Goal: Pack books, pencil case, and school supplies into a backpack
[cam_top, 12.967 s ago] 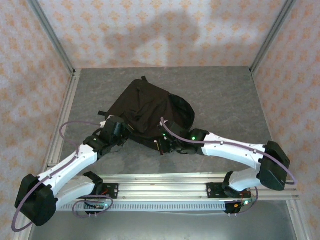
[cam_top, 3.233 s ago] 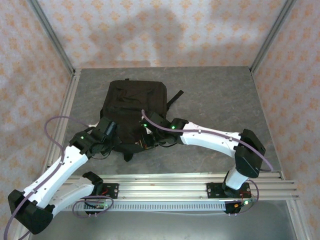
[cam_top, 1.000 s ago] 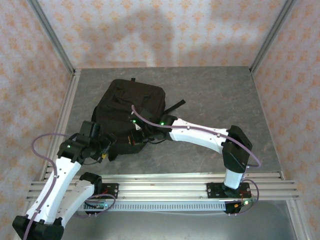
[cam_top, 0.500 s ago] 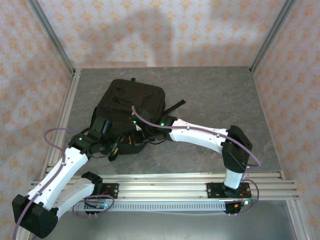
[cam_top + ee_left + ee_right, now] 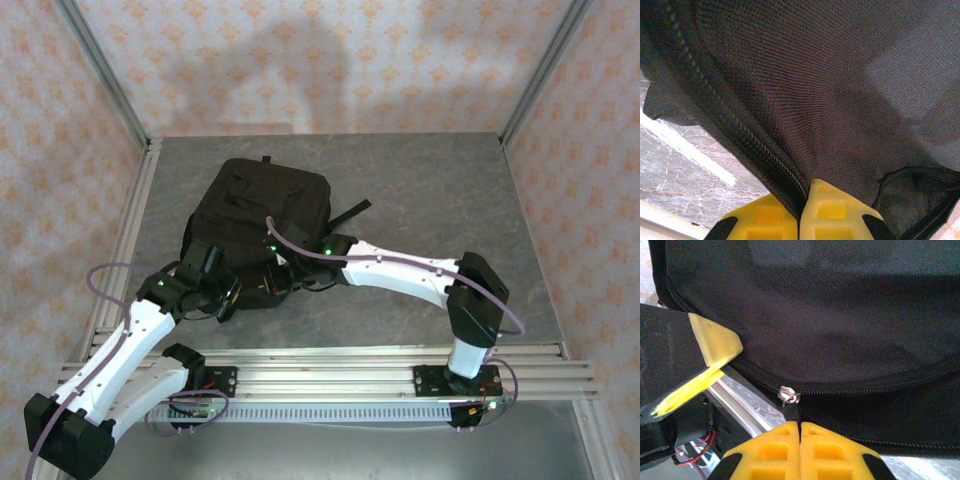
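On grey table, left tool pinches backpack fabric; right tool clamps its zip pull.

One black backpack is lying on the one table. Two white arms are standing at its near edge, the left arm and the right arm. Each is carrying one tool, the left tool and the right tool. One metal zip pull is showing.
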Robot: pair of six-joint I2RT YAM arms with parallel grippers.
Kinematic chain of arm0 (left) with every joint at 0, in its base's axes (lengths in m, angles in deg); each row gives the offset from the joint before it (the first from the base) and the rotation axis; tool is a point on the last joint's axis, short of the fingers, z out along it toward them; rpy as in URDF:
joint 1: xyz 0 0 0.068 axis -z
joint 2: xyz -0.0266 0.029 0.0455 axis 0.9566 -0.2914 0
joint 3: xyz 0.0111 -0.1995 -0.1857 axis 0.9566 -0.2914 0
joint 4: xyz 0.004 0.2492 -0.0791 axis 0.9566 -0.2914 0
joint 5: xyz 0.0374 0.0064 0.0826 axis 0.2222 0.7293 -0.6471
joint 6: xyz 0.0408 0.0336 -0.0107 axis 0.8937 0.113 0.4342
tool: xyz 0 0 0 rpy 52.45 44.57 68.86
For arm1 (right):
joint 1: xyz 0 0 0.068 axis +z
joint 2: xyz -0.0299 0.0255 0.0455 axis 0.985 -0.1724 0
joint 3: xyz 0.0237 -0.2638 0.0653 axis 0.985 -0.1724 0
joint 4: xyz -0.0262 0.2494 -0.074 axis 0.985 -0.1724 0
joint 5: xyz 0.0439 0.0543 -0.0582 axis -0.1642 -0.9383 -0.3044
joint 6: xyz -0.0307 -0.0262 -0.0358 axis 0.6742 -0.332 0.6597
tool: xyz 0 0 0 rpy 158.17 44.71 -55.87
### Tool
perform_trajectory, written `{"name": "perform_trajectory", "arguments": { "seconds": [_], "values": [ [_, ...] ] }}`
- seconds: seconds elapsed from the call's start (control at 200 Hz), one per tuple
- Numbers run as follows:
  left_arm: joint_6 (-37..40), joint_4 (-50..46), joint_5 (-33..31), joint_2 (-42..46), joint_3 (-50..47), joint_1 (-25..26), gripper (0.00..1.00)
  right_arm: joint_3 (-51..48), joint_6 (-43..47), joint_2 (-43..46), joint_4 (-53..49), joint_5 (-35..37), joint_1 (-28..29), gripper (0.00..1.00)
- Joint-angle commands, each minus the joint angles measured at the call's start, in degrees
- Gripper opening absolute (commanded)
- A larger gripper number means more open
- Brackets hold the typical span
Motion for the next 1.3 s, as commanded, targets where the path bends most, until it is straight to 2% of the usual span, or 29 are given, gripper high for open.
{"name": "perform_trajectory", "arguments": {
  "seconds": [0.0,0.24,0.56,1.296],
  "values": [
    [1.77,-1.17,-3.39,0.05,-0.50,0.21,0.00,-1.30,2.13,3.62,-2.11,3.76,-0.22,0.00],
    [3.87,-2.91,-4.35,0.40,-0.27,0.21,0.00,-2.26,4.01,4.77,-4.90,5.69,-0.92,0.00],
    [5.76,-4.70,-5.98,0.94,0.91,0.15,0.00,-5.90,4.61,8.22,-5.70,6.31,-5.22,0.00],
    [8.34,-6.16,-7.08,1.63,2.05,0.12,0.00,-5.17,6.12,8.50,-6.58,8.16,-9.26,0.00]
  ]
}}
